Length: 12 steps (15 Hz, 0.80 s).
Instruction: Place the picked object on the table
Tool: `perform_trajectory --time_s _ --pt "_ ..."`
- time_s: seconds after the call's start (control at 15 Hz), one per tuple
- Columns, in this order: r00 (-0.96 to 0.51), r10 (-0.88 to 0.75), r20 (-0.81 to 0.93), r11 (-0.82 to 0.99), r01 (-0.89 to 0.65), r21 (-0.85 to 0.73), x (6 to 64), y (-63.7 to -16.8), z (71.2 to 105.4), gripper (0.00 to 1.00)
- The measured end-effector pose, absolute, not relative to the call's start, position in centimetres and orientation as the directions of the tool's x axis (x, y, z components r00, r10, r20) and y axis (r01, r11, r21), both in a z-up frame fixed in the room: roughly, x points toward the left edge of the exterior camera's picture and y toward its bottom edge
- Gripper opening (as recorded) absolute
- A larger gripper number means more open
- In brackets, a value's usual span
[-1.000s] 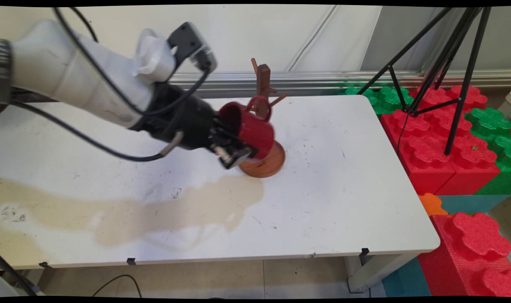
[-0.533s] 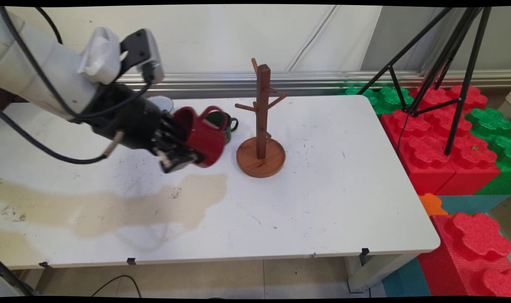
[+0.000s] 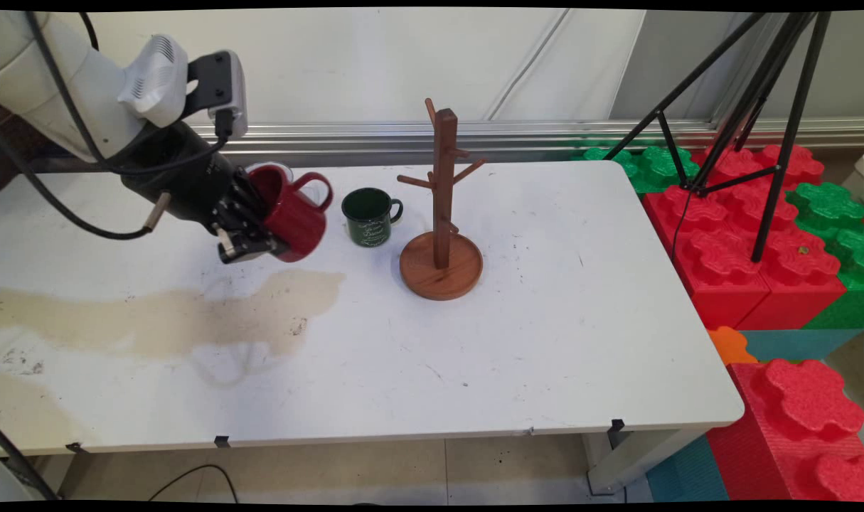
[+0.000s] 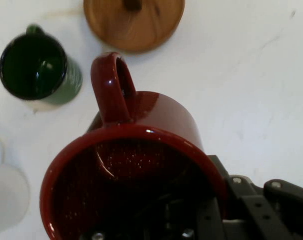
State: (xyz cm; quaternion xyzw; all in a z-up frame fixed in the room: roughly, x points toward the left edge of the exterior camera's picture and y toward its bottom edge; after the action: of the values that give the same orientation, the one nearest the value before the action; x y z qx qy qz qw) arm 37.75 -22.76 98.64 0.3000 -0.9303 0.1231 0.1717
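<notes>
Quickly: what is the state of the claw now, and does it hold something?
Claw: closed on the red mug's rim, holding it tilted above the table.

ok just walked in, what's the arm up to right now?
The gripper is shut on a red mug, one finger inside the rim, holding it tilted above the white table with the handle up. Close by stand a green mug and, behind the red one, a white mug. A wooden mug tree stands to the right with nothing on its pegs.
</notes>
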Motion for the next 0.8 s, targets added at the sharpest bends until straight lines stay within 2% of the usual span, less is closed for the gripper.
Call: perform_trajectory --time_s 0.8 --pt "-0.857 -0.504 0.107 0.845 -0.515 -0.147 41.2 -28.8 93.2 0.00"
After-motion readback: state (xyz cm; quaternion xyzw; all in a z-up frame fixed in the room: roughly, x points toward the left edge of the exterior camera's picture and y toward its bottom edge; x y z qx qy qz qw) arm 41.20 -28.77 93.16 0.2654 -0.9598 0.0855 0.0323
